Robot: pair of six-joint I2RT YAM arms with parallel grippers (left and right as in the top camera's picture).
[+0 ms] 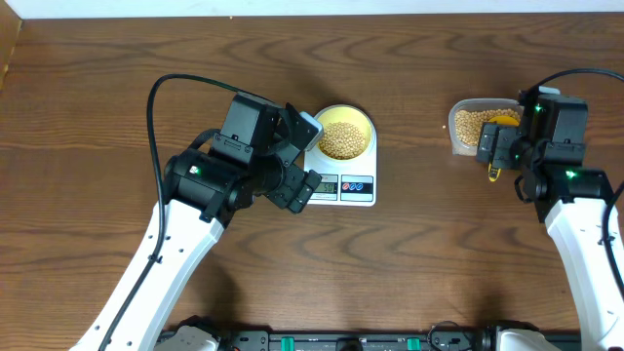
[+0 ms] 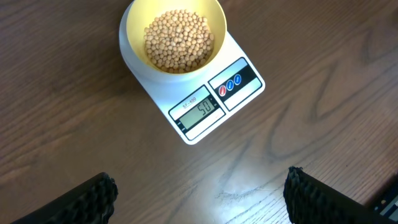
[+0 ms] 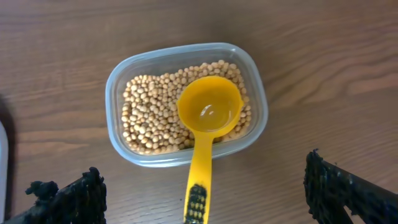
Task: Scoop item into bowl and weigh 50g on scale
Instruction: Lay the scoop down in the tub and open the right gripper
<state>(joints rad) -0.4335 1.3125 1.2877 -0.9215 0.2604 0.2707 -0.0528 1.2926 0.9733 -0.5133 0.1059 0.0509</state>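
Observation:
The pale-yellow bowl (image 1: 344,133) holds tan beans (image 2: 179,40) and sits on the white scale (image 1: 341,185). In the left wrist view the bowl (image 2: 134,22) rests on the scale (image 2: 214,102), whose display reads 50. My left gripper (image 2: 200,193) is open and empty above bare wood just short of the scale. A clear tub (image 3: 118,93) holds more beans (image 3: 149,112) with the bright yellow scoop (image 3: 208,112) lying in it, bowl empty, handle over the rim. My right gripper (image 3: 205,193) is open, its fingers wide on either side of the scoop handle, not touching it.
The clear tub (image 1: 458,127) stands at the right of the table, the scale in the middle. The left arm (image 1: 210,180) lies to the left of the scale, the right arm (image 1: 556,156) just right of the tub. Bare wood lies between scale and tub.

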